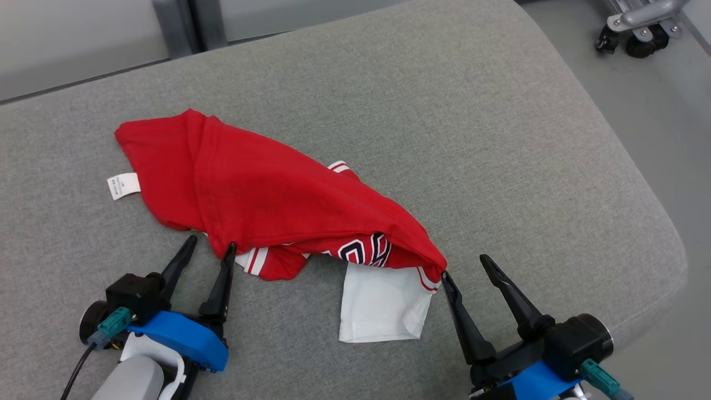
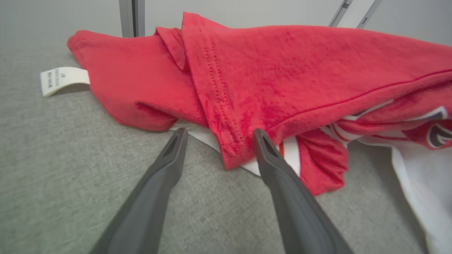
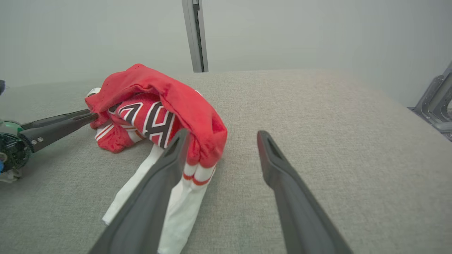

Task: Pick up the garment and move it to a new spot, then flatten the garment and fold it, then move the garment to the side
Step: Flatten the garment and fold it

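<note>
The garment is a red shirt with white parts and dark lettering, lying crumpled on the grey cushion. A white sleeve sticks out toward me. My left gripper stands open at the shirt's near-left edge, with a red hem corner between its fingers but not clamped. My right gripper is open at the shirt's near-right corner, its left fingertip near the fabric, nothing between the fingers. From the right wrist, the left gripper's fingers reach the shirt's left side.
A white care label pokes from the shirt's left end. The cushion's rounded edge drops off at the right, with floor and a wheeled metal frame beyond. Bare cushion spreads behind and right of the shirt.
</note>
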Tool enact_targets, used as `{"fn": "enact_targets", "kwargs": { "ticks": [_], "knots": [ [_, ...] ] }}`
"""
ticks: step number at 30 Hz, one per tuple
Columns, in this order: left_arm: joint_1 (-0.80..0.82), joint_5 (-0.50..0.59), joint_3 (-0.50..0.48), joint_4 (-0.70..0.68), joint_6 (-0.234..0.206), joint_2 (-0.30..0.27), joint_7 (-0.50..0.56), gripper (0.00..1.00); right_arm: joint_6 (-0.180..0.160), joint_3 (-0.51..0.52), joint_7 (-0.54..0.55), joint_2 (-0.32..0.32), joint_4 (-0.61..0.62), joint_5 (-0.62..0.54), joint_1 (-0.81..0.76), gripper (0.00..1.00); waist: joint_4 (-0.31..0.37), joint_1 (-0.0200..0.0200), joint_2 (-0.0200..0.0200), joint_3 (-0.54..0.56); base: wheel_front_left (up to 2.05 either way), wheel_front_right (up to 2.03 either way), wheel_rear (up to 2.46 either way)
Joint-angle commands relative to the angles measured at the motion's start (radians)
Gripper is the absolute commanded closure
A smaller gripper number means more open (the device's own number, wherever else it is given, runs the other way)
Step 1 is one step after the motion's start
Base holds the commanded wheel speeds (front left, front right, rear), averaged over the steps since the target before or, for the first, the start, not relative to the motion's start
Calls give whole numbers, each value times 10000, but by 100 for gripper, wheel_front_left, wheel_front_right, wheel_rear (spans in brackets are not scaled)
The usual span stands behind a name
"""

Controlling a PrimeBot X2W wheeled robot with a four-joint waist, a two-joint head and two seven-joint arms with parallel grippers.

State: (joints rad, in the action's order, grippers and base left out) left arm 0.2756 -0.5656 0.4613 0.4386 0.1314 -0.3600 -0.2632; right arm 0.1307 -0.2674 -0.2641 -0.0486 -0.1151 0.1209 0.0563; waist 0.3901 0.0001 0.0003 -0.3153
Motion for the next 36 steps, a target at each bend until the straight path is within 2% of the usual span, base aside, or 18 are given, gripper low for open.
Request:
{"fn": "enact_targets", "kwargs": {
  "ticks": [1, 6, 7, 8, 9, 15, 20, 28, 35, 36],
  "knots": [
    [190, -59, -85, 79, -13, -4, -23, 0, 1, 5, -8, -36, 68, 85, -54, 0, 20, -1, -3, -48, 0, 0, 0],
    [303, -434, 349, 167, -11, -164, 0, 0, 1, -35, -8, -36, 240, 142, -93, 0, 125, -1, -3, -202, 0, 0, 0],
    [310, -472, 469, 137, -11, -209, 0, 46, 1, -18, -6, -36, 241, 156, -86, 0, 120, -1, -3, -212, 0, 0, 0],
    [311, -513, 604, 107, -11, -242, 0, 67, 1, 9, -8, -36, 241, 150, -88, 0, 99, -1, -3, -208, 0, 0, 0],
    [289, -625, 693, 80, -9, -220, 0, 100, 1, 34, -6, -35, 216, 134, -81, 0, 65, -1, -3, -190, 0, 0, 0],
    [463, -1073, 1047, -409, -11, -153, -13, 100, 1, 289, -6, -36, -105, 88, 17, 0, -402, -1, -3, 154, 0, 0, 0],
    [284, -1131, 460, -695, -12, 149, -15, 100, 1, 561, -8, -35, -493, 12, 17, 0, -1109, -1, -3, 828, 0, 0, 0],
    [-479, -739, -1566, -505, -12, 486, -12, 100, 1, 890, -8, -40, -1170, -68, -54, 0, -2491, -1, -3, 2024, 0, 0, 0],
    [-1343, 136, -3069, 1083, -12, 888, -13, 100, 1, 907, -8, -40, -1527, 70, -255, 0, -3357, -1, -3, 2550, 0, 0, 0],
    [-1388, 216, -3143, 1308, -12, 993, -16, 0, 1, 914, -6, -44, -1595, 66, -264, 0, -3441, -1, -3, 2593, 0, 0, 0]
  ]
}}
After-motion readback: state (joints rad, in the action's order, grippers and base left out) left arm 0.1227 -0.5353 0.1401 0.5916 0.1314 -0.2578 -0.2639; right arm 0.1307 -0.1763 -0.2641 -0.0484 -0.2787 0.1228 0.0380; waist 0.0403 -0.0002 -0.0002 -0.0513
